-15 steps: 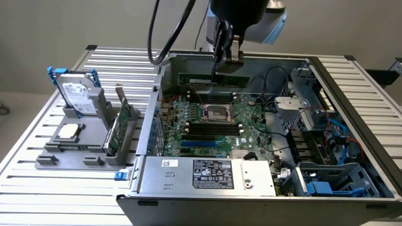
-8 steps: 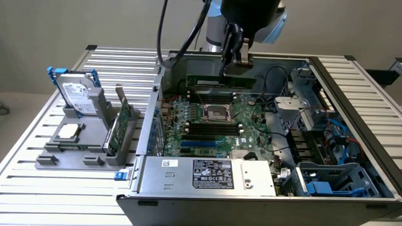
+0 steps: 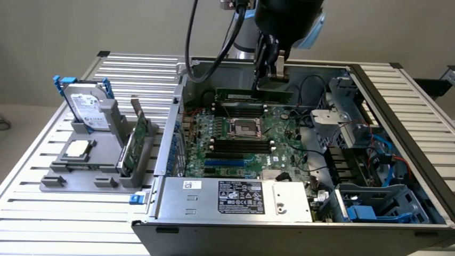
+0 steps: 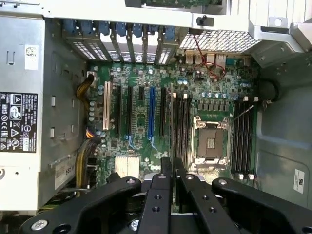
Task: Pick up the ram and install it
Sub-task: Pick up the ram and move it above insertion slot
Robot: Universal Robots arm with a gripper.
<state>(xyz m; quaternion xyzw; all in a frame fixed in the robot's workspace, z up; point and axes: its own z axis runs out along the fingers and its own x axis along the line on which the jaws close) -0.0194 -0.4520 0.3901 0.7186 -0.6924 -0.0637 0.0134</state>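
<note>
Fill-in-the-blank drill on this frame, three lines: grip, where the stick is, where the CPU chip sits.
1. The black gripper is shut on the ___, a long narrow green circuit-board stick.
2. That stick hangs over the green ___ inside the open grey metal computer case.
3. The small square silver processor chip lies on a grey fixture at the exterior view's ___ of the case.
Missing: ram; motherboard; left.

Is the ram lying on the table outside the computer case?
No, the gripper holds the ram inside the open computer case, above the motherboard.
</note>
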